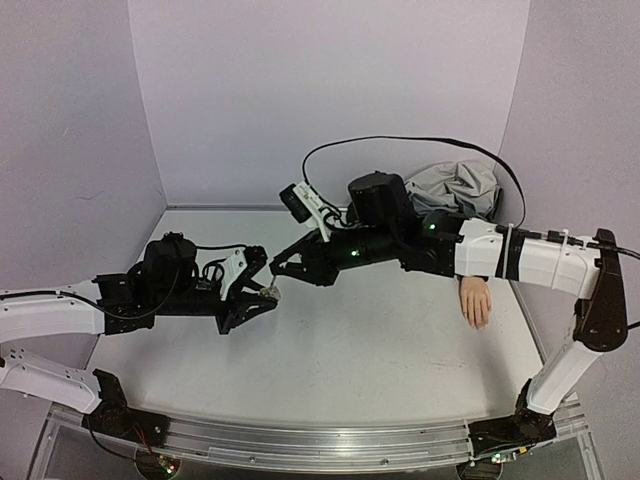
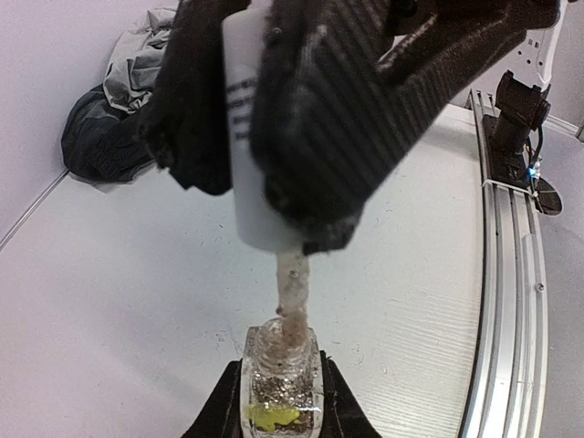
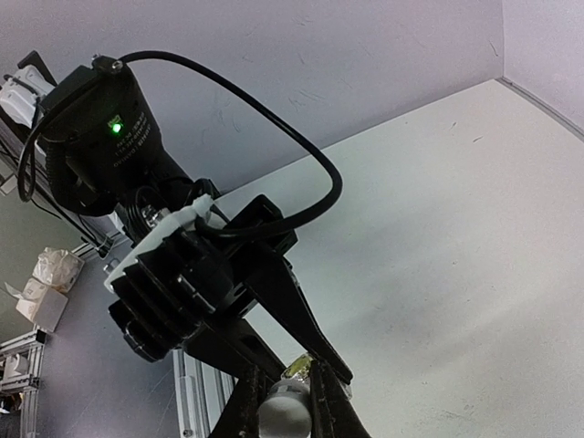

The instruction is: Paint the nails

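Observation:
The pale peach mannequin hand lies palm down at the right of the table, partly under my right arm; its nails are too small to make out. My left gripper is shut on a small clear bottle of glittery polish with a yellow patch, held upright. My right gripper is shut on the bottle's white cap just above it. The cap's coated brush reaches down into the bottle's open neck. In the right wrist view the cap sits between my fingers, with the bottle beyond it.
A crumpled grey jacket lies at the back right corner, also in the left wrist view. A black cable loops over the right arm. The metal rail runs along the table's near edge.

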`<state>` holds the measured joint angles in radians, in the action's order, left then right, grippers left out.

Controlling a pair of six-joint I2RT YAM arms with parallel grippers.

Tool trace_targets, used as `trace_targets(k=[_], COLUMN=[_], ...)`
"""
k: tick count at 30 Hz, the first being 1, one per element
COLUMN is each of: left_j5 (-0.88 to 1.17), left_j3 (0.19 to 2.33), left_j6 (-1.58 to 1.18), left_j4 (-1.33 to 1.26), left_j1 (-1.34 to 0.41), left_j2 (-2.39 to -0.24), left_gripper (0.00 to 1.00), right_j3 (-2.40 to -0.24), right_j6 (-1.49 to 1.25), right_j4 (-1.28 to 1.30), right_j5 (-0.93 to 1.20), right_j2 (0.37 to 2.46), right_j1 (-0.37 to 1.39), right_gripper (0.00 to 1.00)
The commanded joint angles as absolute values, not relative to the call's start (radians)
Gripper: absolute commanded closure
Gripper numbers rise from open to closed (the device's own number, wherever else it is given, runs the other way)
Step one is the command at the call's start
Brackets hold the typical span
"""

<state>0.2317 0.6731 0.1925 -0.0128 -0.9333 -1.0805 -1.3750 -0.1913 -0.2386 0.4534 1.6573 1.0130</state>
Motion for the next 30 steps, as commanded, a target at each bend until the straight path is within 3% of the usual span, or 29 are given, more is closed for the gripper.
trace_targets(k=[1,7,14,20,30], left_j5=[0.227,0.142,-0.057,-0.068,-0.086], left_j3=[0.685,0.674,0.692,0.794,1.024], left_j6=[0.205,0.172,0.012,-0.095,0.045], left_j4=[-0.032,-0.033,-0.031,0.027,0.227], left_j1=[-0.937,-0.937,-0.937,-0.937,-0.937], left_j2=[-1.074,-1.072,-1.051,-0.989,-1.016], left_gripper=[1.00,1.00,1.00,1.00,1.00], right_j3=[-1.368,-1.317,-1.117,-0.915,-0.683], right_j6=[-0.210,-0.241,-0.377,-0.621,-1.120], right_j4=[-0.277,-0.260,-0.180,-0.022,0.242], right_j5=[0.412,0.284,0.080,-0.223,-0.572], right_j2=[1.594,1.511,1.341,1.219,1.146], right_j1=[1.010,0.991,0.851,0.735,0.695], right_gripper=[1.00,1.00,1.00,1.00,1.00])
